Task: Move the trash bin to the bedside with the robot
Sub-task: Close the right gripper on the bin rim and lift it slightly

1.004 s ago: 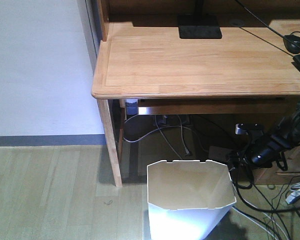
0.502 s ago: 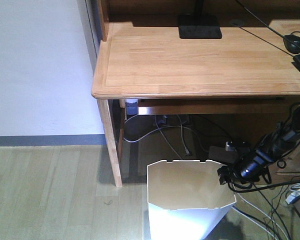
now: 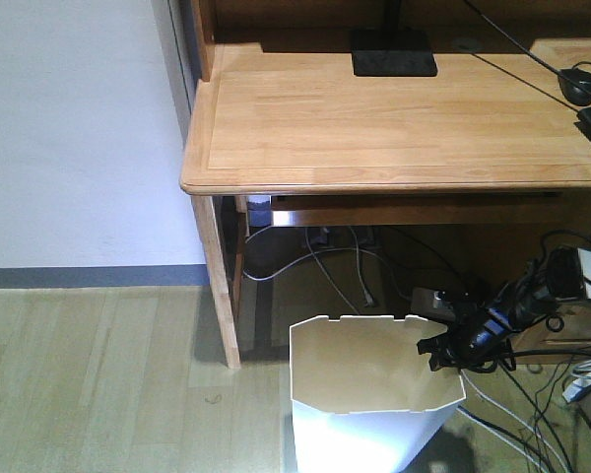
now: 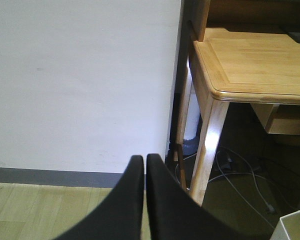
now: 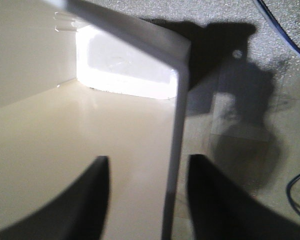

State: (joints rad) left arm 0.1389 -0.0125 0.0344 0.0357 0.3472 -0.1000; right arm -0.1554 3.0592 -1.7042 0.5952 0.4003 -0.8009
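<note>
Item: trash bin (image 3: pixel 360 441), white plastic with a cream inside and a many-sided rim, is standing upright on the wood floor (image 3: pixel 98 374) at the near edge of the front view, just in front of the wooden desk (image 3: pixel 394 118) and right of its left leg (image 3: pixel 217 281); no bed is showing in any view, so the bedside is lying somewhere out of frame. Right gripper (image 3: pixel 441 353) is hovering at the bin's right rim with its jaws closing on it. In the wrist view the right gripper (image 5: pixel 146 165) is straddling the thin bin wall (image 5: pixel 177 125), one finger over the cream inside, the other over the floor outside. Step in hand, as judged: taking hold of the rim. Doing it well is likely meaning sinking a little lower so the pads are overlapping more wall, centring the wall between them, and closing gently, since thin plastic is apt to flex or slip. Loose cables (image 3: pixel 325 261) are lying under the desk and around the arm, a snag risk when the bin is carried off. Left gripper (image 4: pixel 144 159) is hanging apart from the bin, fingers pressed together and empty, facing the white wall (image 4: pixel 80 80).
</note>
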